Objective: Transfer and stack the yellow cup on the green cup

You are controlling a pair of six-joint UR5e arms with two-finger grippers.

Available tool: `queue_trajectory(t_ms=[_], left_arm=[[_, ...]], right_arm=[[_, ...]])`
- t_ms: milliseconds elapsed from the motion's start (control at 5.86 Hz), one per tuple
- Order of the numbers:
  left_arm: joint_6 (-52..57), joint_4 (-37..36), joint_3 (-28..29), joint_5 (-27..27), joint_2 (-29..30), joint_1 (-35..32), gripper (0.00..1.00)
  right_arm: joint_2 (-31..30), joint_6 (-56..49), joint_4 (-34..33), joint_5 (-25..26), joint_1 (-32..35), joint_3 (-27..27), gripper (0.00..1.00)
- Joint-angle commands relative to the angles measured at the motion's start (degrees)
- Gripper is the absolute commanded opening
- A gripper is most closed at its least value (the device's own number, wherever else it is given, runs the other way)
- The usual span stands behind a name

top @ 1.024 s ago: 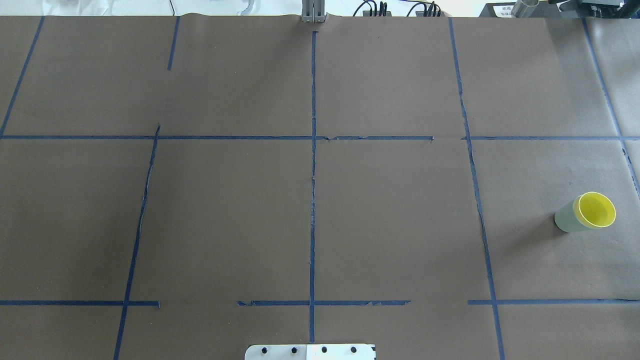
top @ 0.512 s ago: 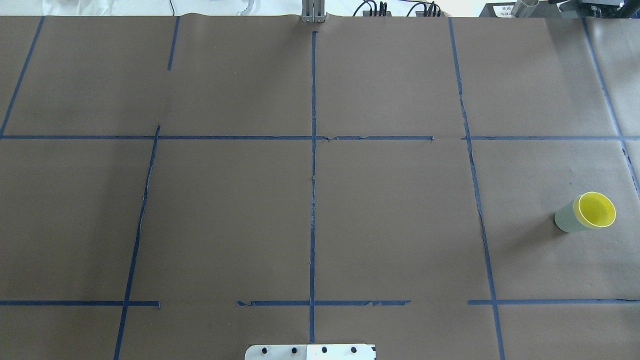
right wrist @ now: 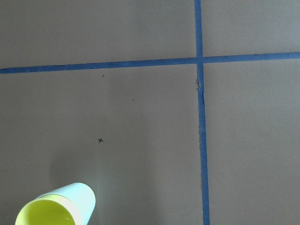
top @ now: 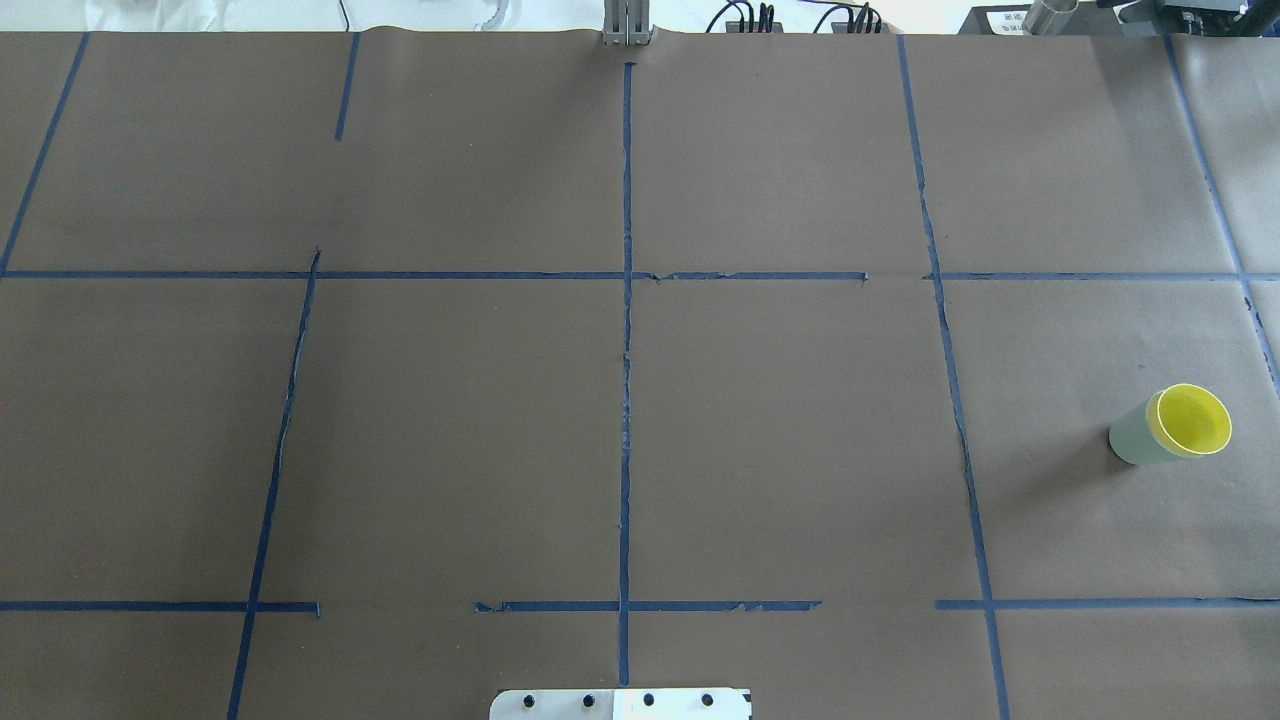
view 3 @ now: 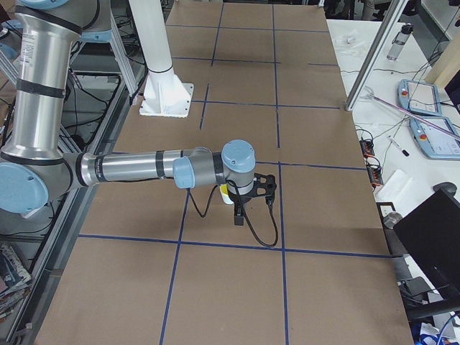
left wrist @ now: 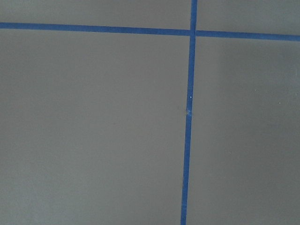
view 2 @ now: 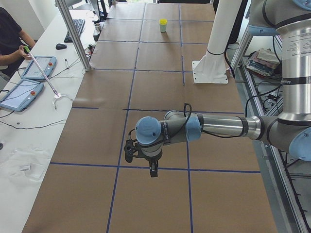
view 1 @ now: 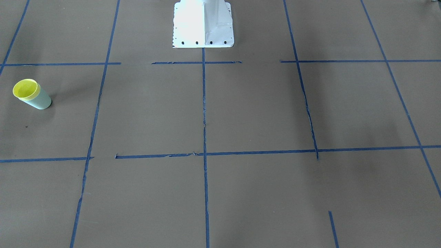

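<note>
The yellow cup (top: 1192,418) was seen seated inside the green cup (top: 1130,440). Only its bright rim and inner wall were shown above the pale green wall. The pair was standing upright on the brown counter (top: 450,450), inside one field marked by the blue tape lines (top: 626,350). No claw was touching it.

The right claw (view 3: 238,218) was held above the counter, pointed downward, at the end of the near arm in the right side view. There the stacked cups were partly hidden behind the wrist, just beside this claw. In the right wrist view the two cups were found at the lower left corner, cut by the picture edge, and one tape crossing was seen on the other side. Whether this claw was spread or pressed together could not be told, because it was shown only from the side.

The left claw (view 2: 153,172) was also hung over the counter, pointed downward, well apart from the cups, which were placed at the far end beyond the white base plate (view 1: 203,24). Its state could not be told either. Only bare covering and tape were shown under it.
</note>
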State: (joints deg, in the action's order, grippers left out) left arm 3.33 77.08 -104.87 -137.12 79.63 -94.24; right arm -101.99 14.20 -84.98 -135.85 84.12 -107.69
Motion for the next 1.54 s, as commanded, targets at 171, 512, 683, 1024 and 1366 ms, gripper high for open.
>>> queue_trajectory(t_ms=[171, 512, 683, 1024, 1366], left_arm=[[-2.7, 1.8, -1.8, 1.4, -1.1, 3.6, 1.0], [-2.3, 5.0, -1.4, 1.4, -2.5, 3.6, 1.0], [-2.3, 5.7, -1.4, 1.4, -2.5, 3.6, 1.0], [3.5, 5.5, -1.3, 1.5, -2.4, 3.6, 1.0], [2.5, 5.3, -1.4, 1.4, -1.7, 3.6, 1.0]], right_arm=[[-0.1, 0.2, -0.1, 0.6, -1.6, 0.1, 1.0], [-0.1, 0.2, -0.2, 0.7, -1.9, -0.1, 1.0], [-0.2, 0.1, -0.2, 1.4, -2.3, -0.1, 1.0], [-0.2, 0.0, -0.5, 1.4, -3.7, -0.2, 1.0], [-0.9, -0.4, -5.4, 1.4, -3.6, -4.3, 1.0]])
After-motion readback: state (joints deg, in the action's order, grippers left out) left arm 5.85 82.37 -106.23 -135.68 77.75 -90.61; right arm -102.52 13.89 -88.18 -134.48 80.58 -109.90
